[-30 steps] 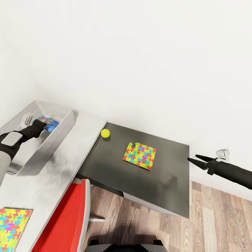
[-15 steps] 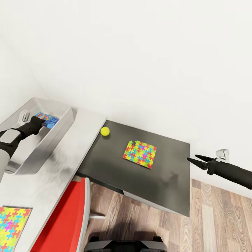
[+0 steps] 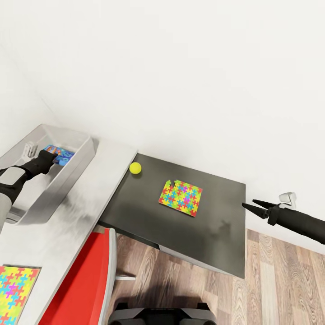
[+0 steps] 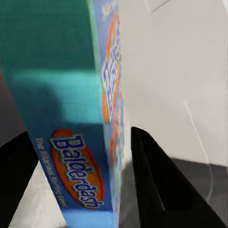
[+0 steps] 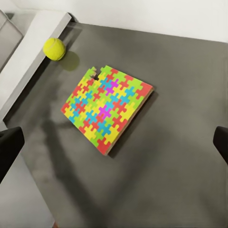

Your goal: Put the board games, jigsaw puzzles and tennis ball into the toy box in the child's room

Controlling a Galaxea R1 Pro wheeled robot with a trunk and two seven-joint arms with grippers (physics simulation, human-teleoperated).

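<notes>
My left gripper (image 3: 56, 157) reaches inside the light-grey toy box (image 3: 72, 174) on the table's pale top (image 3: 92, 203), shut on a blue board game (image 3: 64, 155). In the left wrist view this blue box (image 4: 76, 118), lettered "Balderdash", stands on edge between my black fingers (image 4: 161, 190). A tennis ball (image 3: 135, 168) (image 5: 54, 48) lies on the dark lower section by the wall. One jigsaw puzzle (image 3: 180, 198) (image 5: 107, 108) lies flat in the middle of that section. Another jigsaw puzzle (image 3: 16, 286) lies on the pale top nearest me. My right gripper (image 3: 249, 205) hovers open, off the dark section's right edge.
A red chair (image 3: 83, 280) stands against the table's front, under my left side. White wall runs close behind the table. Wood plank floor (image 3: 280, 289) lies open at the right. A small white fitting (image 3: 287, 197) sits on my right arm.
My left gripper has kept the blue board game about where it was in the toy box. The view has shifted slightly. The right arm has kept still.
</notes>
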